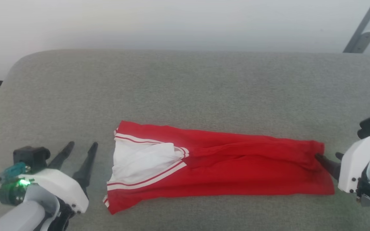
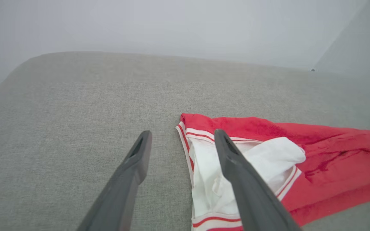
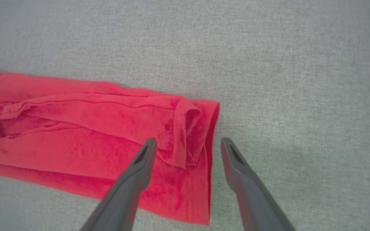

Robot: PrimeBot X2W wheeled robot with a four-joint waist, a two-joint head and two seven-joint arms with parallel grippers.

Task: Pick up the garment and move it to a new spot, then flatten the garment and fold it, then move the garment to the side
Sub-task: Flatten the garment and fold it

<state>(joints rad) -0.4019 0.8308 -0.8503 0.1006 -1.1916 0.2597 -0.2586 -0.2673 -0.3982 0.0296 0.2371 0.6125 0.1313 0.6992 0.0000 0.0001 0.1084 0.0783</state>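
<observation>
While the shirt lies in a long folded strip on the sofa, the left gripper hovers spread beside its sleeve end. The right gripper, spread and empty, straddles the hem, probably for another fold.

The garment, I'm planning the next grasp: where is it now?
Head view: the garment lies mid-front on the grey cushion, between left gripper and right gripper.

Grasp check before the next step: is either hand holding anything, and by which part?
Nothing is held. Left hand open, beside the garment; right hand open, straddling its hem.
</observation>
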